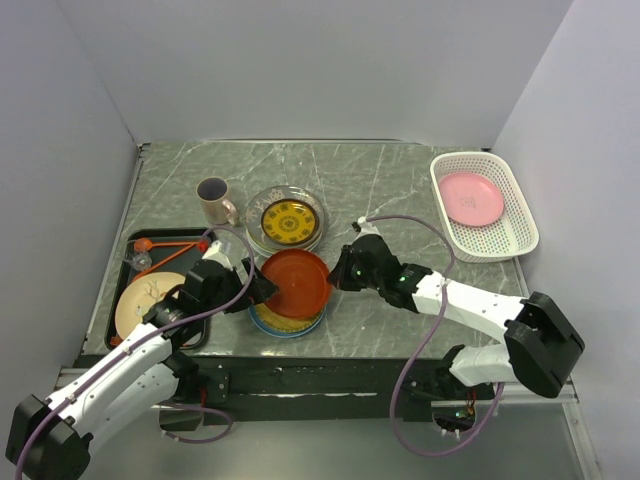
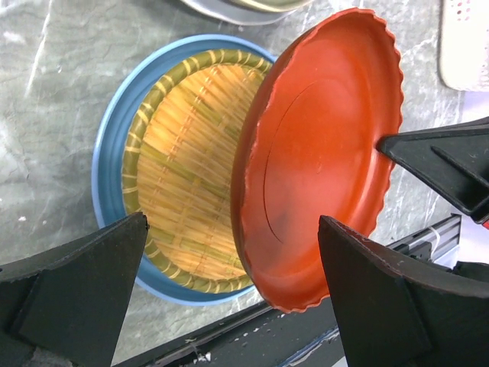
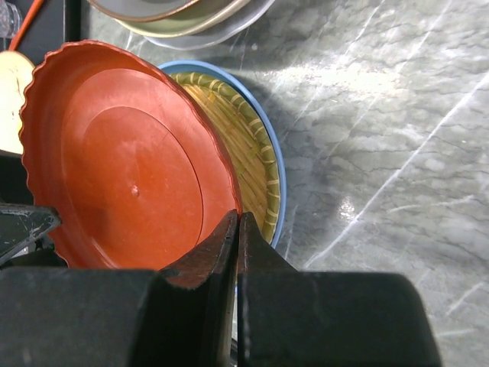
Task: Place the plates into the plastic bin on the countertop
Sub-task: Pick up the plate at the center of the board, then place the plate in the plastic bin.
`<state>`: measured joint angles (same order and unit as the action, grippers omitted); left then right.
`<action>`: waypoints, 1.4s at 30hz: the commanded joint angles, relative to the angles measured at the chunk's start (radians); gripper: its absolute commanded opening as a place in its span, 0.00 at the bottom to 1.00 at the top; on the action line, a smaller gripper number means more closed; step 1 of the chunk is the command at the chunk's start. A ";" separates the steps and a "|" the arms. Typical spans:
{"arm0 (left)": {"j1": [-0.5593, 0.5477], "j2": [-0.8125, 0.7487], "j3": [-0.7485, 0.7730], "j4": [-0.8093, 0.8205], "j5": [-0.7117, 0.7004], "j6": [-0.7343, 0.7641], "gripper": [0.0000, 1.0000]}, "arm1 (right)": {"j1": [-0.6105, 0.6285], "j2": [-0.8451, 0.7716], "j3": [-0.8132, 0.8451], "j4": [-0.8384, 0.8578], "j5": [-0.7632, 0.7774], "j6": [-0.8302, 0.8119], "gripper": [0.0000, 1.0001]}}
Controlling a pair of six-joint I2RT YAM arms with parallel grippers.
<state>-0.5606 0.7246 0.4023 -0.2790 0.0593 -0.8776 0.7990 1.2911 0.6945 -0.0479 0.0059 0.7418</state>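
A red plate with a scalloped rim hangs tilted above a yellow woven plate that lies in a blue plate on the countertop. My right gripper is shut on the red plate's right rim. My left gripper stands wide open at the plate's left side; the red plate's lower edge shows between its fingers without touching them. The white plastic bin sits at the far right with a pink plate inside.
Behind the red plate lies a stack with a glass plate and a yellow-patterned plate. A beige mug stands left of that stack. At the left, a black tray carries a beige plate.
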 commanded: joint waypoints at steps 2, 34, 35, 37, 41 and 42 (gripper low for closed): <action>0.001 -0.002 0.009 0.075 0.034 0.006 0.99 | 0.002 -0.052 -0.006 -0.024 0.052 -0.004 0.03; 0.001 0.021 0.066 0.133 0.120 0.055 0.99 | -0.274 -0.081 -0.026 -0.007 -0.079 -0.059 0.00; 0.001 0.041 0.066 0.142 0.126 0.057 0.99 | -0.288 -0.091 -0.030 -0.015 -0.084 -0.061 0.00; 0.001 0.058 0.063 0.173 0.135 0.054 0.99 | -0.332 -0.120 -0.042 -0.024 -0.092 -0.071 0.00; 0.001 0.096 0.058 0.216 0.158 0.052 0.99 | -0.406 -0.176 -0.059 -0.059 -0.109 -0.097 0.00; 0.001 0.101 0.058 0.221 0.162 0.052 0.99 | -0.425 -0.185 -0.059 -0.067 -0.112 -0.102 0.00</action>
<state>-0.5606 0.8093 0.4278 -0.1471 0.1802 -0.8497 0.4286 1.1648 0.6445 -0.0948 -0.0814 0.6792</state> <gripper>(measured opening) 0.994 0.051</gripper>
